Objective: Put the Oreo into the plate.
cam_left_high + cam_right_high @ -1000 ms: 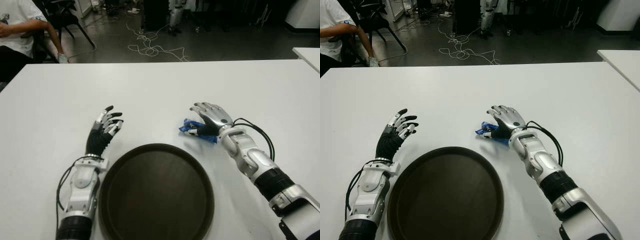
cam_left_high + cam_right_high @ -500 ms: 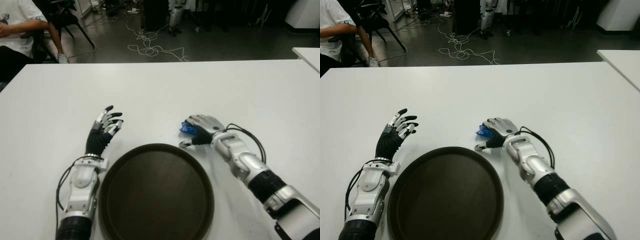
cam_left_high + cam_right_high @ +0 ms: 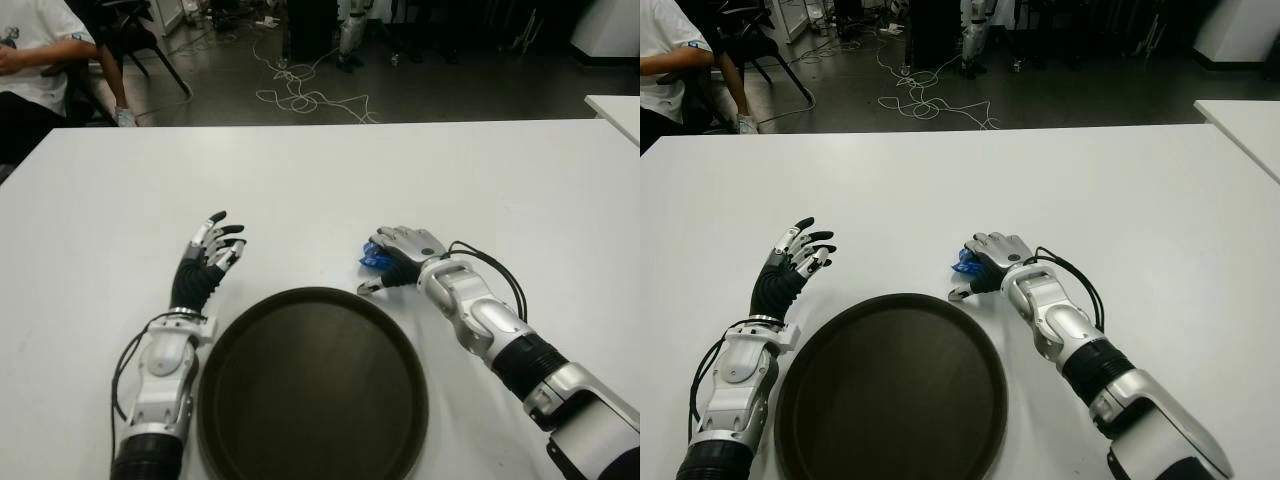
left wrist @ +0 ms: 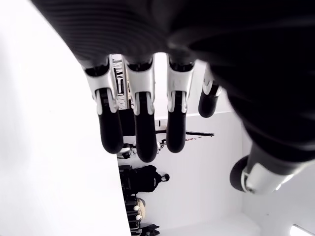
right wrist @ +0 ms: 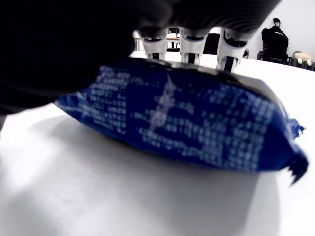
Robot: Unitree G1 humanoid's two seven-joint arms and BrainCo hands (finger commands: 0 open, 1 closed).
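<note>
The Oreo is a small blue packet [image 3: 373, 258] lying on the white table [image 3: 330, 170], just beyond the far right rim of the round dark brown plate [image 3: 312, 385]. My right hand [image 3: 392, 262] lies over the packet with its fingers draped across the top. Its thumb sticks out toward the plate rim, apart from the packet. In the right wrist view the packet [image 5: 187, 128] sits flat on the table, with fingertips [image 5: 192, 46] showing behind its far edge. My left hand [image 3: 205, 262] shows left of the plate, fingers spread and empty.
A seated person [image 3: 30, 50] is at the table's far left corner. Cables [image 3: 300, 95] lie on the dark floor beyond the table. The corner of another white table [image 3: 615, 105] shows at the right.
My right hand has come down and slid left over the blue packet, which now shows only at its left edge. The thumb has swung out toward the plate. The left hand has not moved.
</note>
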